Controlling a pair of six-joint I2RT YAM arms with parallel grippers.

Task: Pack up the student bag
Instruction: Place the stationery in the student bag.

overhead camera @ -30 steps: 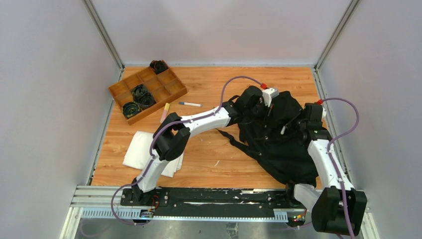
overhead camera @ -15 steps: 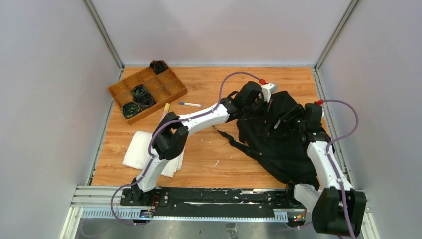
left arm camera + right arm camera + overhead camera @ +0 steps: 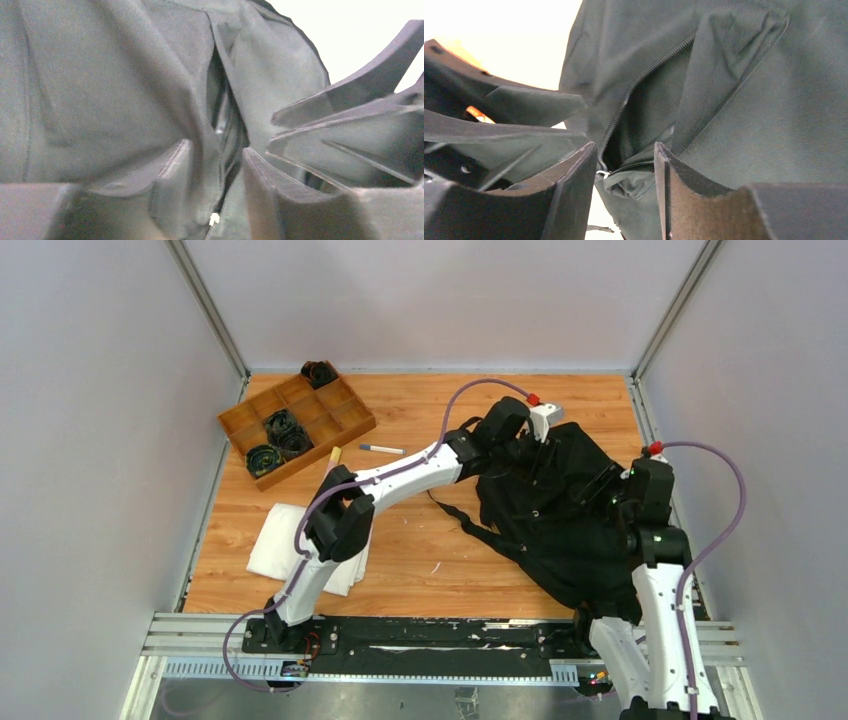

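Observation:
The student bag (image 3: pixel 565 530), black and soft, lies crumpled at the table's right side. My left gripper (image 3: pixel 535 448) hovers over its far top edge, jaws apart. In the left wrist view, the left gripper (image 3: pixel 216 150) straddles a zipper seam, and the open zipper's edge runs down to its pale slider between the fingers. My right gripper (image 3: pixel 600 482) is at the bag's right side, open. In the right wrist view, the right gripper (image 3: pixel 625 147) frames a partly unzipped pocket opening (image 3: pixel 639 120), with nothing pinched.
A wooden compartment tray (image 3: pixel 345 415) with dark rolled items (image 3: pixel 283 430) sits at the far left. A marker (image 3: pixel 382 449) and a pale pen (image 3: pixel 332 462) lie beside it. A folded white cloth (image 3: pixel 285 540) lies near left. Loose bag straps (image 3: pixel 470 520) trail leftwards.
Both grippers were shut on the bag's top and have opened. The right arm has drawn back to the right and towards its base. The left gripper stays over the bag's far edge.

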